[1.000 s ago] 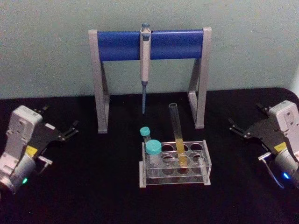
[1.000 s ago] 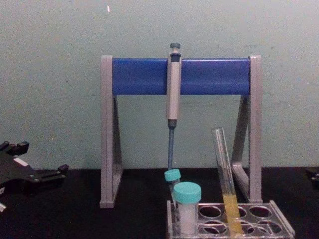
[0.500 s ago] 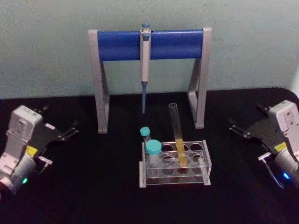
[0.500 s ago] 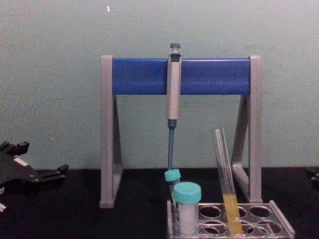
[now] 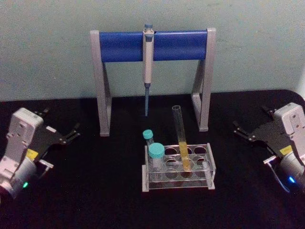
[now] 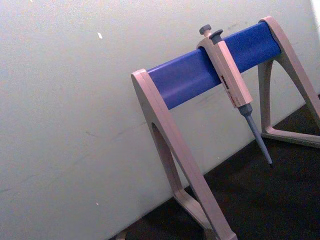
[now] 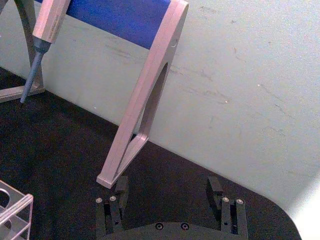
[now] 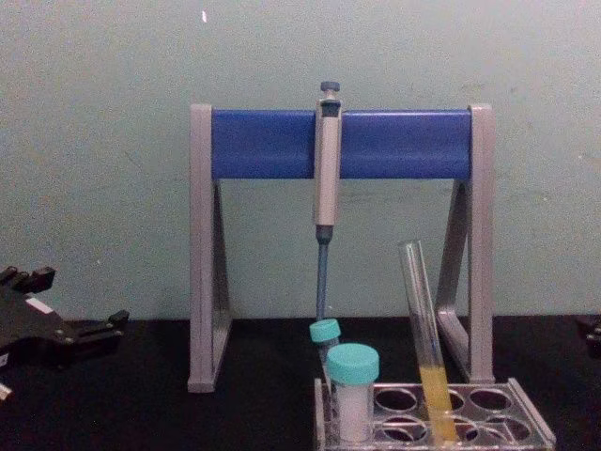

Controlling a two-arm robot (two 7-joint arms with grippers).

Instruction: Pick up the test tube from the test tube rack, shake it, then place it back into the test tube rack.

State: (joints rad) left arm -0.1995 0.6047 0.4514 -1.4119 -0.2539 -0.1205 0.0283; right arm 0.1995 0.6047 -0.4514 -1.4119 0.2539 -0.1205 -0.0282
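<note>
The test tube (image 5: 180,136) leans in the rack (image 5: 177,183) — slick, fragile glass, uncapped; I'd pinch gently above the liquid. Left gripper (image 5: 62,120) and right gripper (image 5: 250,119) sit wide open, empty.

Pale green wall (image 5: 47,57) in bkgd, scuffed; black table (image 5: 95,191) below.

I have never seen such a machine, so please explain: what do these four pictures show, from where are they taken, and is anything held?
It is a robot with two arms. One picture looks down from its head, one across from its chest, two from its wrists. On the black table stands a clear rack holding the test tube with yellow liquid and two teal-capped tubes; behind it, a pipette hangs on a stand. The left tool and right tool are open at the sides, holding nothing.
</note>
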